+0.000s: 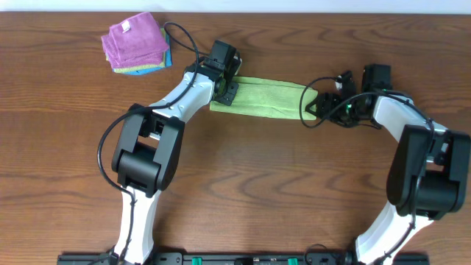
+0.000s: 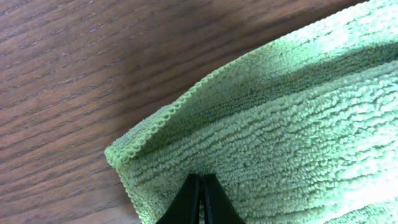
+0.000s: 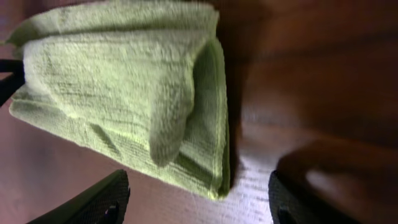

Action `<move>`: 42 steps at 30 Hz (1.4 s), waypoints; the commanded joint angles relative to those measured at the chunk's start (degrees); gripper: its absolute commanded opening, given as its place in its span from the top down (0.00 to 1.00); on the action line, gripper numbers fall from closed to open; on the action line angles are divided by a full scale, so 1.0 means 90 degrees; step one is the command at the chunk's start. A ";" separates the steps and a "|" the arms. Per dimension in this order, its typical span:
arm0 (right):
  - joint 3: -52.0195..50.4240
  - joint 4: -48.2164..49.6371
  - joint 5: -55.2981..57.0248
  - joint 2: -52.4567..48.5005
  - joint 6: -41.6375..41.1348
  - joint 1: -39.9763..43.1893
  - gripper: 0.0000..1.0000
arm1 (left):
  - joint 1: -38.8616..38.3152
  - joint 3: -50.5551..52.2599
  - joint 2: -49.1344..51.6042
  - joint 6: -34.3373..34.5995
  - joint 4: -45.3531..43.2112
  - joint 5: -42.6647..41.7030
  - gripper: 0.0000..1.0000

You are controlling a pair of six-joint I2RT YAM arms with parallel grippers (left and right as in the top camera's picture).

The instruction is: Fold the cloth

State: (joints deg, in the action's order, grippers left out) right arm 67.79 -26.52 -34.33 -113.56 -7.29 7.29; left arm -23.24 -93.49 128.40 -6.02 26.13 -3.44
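Note:
The lime-green cloth [image 1: 268, 98] lies on the table as a long folded strip between my two grippers. At its left end my left gripper [image 1: 227, 90] is shut on the cloth; in the left wrist view the black fingertips [image 2: 202, 186] pinch the ribbed cloth [image 2: 280, 124] near its corner. My right gripper [image 1: 315, 107] stands open at the strip's right end. In the right wrist view its fingers [image 3: 93, 199] are spread wide, and the cloth's [image 3: 124, 81] layered end lies just ahead of them, not gripped.
A stack of folded cloths, with a purple one [image 1: 135, 38] on top and a blue edge [image 1: 168, 55] showing, sits at the back left of the wooden table [image 1: 265, 184]. A black cable loops from the left arm near that stack.

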 commanded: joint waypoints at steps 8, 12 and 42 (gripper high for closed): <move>-0.0092 0.0376 -0.0823 -0.0930 -0.0413 0.0063 0.28 | 0.0007 -0.0090 0.0104 0.0002 0.0075 -0.0121 0.94; -0.0092 0.0454 -0.0857 -0.1124 -0.0481 0.0063 0.30 | 0.0007 -0.0087 0.0104 0.0002 0.0075 -0.0121 0.94; 0.0063 0.0993 -0.0403 -0.1229 -0.1059 -0.0206 0.98 | 0.0007 -0.0090 0.0104 -0.0005 0.0117 -0.0119 0.94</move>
State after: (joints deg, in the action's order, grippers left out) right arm 68.95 -16.60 -45.21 -121.78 -16.08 5.98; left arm -23.24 -93.49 128.40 -6.04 26.28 -3.66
